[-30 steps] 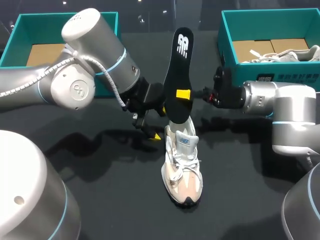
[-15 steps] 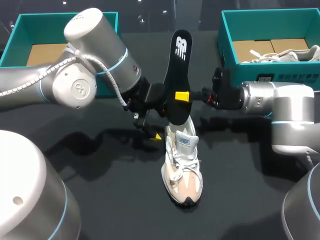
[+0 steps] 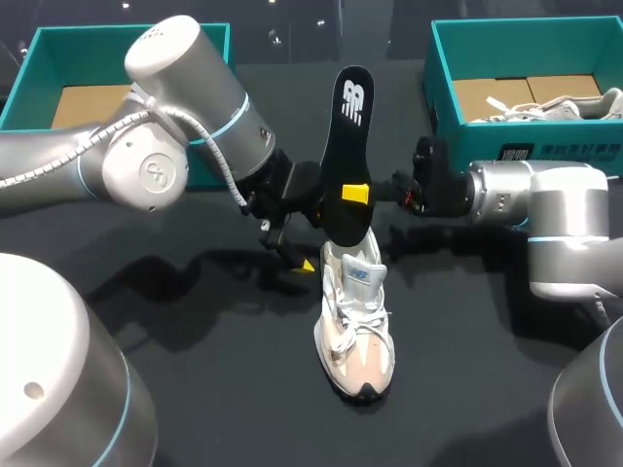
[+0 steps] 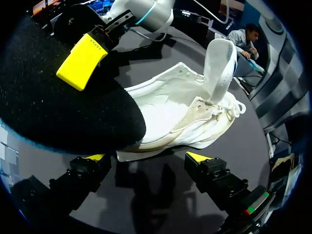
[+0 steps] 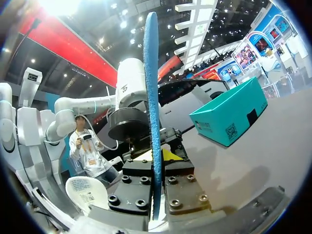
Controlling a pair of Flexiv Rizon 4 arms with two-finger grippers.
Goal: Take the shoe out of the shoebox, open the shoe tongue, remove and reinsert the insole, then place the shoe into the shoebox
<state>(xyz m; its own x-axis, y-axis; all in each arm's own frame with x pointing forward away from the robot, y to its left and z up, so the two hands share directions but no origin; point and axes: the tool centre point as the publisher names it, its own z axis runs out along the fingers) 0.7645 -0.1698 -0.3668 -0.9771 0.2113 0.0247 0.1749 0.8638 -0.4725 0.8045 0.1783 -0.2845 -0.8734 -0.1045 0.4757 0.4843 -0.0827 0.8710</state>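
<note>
A black insole (image 3: 350, 146) stands upright over the heel opening of a white and beige sneaker (image 3: 356, 326) in the middle of the dark table. My right gripper (image 3: 358, 194) is shut on the insole's lower part from the right. In the right wrist view the insole (image 5: 151, 92) shows edge-on, clamped between that gripper's (image 5: 155, 163) fingers. My left gripper (image 3: 310, 243) stands open just left of the sneaker's heel. In the left wrist view the sneaker (image 4: 185, 114) lies ahead of the open left gripper (image 4: 146, 157), tongue raised, and the insole (image 4: 63, 102) fills the near side.
A teal shoebox (image 3: 34, 73) stands at the back left behind my left arm. A second teal shoebox (image 3: 467, 131) at the back right holds another pale shoe (image 3: 574, 105). The back left box (image 5: 229, 114) also shows in the right wrist view.
My right gripper has come down a little with the insole, bringing its lower end closer to the sneaker's opening. The left arm shifted only slightly.
</note>
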